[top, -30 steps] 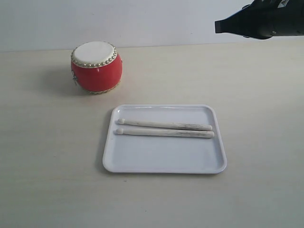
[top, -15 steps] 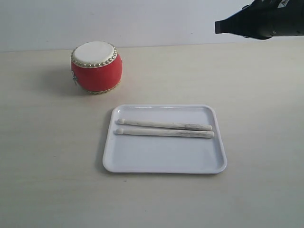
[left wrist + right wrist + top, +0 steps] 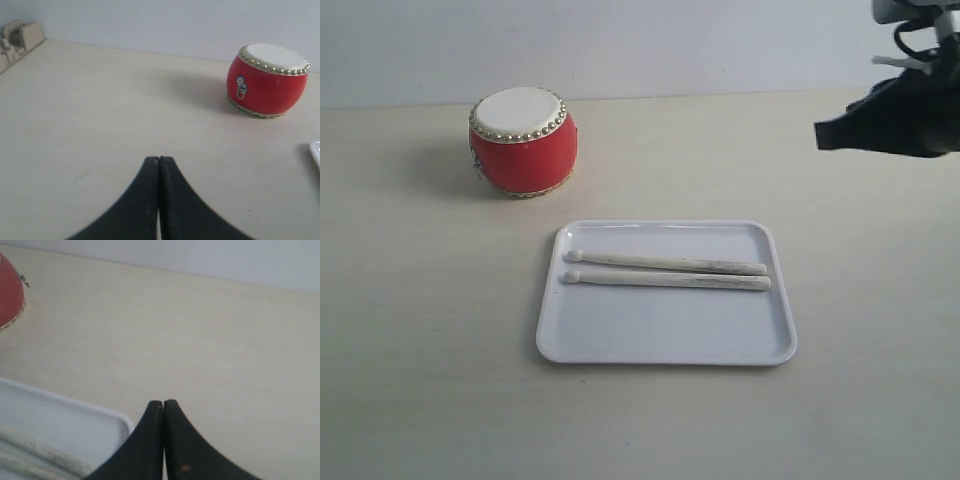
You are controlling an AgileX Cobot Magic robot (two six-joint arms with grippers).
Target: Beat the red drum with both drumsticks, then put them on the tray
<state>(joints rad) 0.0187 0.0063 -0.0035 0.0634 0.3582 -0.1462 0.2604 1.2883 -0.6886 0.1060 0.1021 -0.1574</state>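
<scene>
Exterior view is showing the white tray [image 3: 665, 335] lying well apart from the right gripper [image 3: 823, 134], which is hovering with jaws pressed together, holding nothing. The left gripper [image 3: 159, 161] is likewise shut and empty, with the red drum [image 3: 524, 142] sitting well ahead of it, cream skin up, gold studs ringing its rims. Two pale drumsticks [image 3: 665, 272] are lying side by side in the tray. Judging by this, either nothing is started or all is done; if starting, each gripper is needing to open over a stick.

There is one red drum [image 3: 523, 139], one white tray [image 3: 665, 342] and two drumsticks [image 3: 666, 271]; also two black grippers, left gripper [image 3: 159, 161] and right gripper [image 3: 163, 403].
</scene>
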